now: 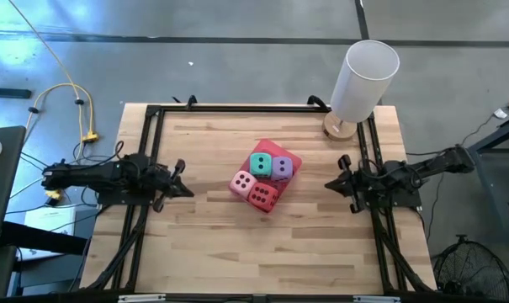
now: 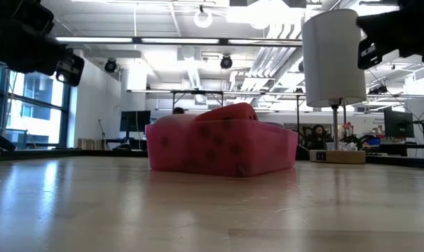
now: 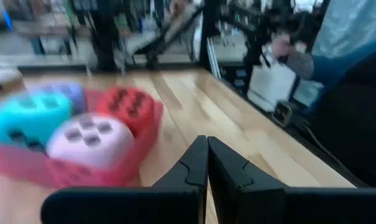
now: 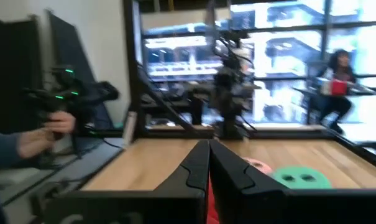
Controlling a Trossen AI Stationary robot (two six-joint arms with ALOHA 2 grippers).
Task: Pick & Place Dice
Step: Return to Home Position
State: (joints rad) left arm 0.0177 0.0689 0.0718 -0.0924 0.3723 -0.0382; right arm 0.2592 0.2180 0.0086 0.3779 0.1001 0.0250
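While both dark arms are held raised at opposite table sides, four soft pipped cubes are sitting packed together in the flat pink rectangular tray at the centre of the pale wooden table: the teal green die and purple die on the side toward the white cylindrical lamp, with the pale pink die and red die beside them. The left gripper and right gripper are pointing at the tray, well apart from it, each keeping its fingers pressed together on nothing.
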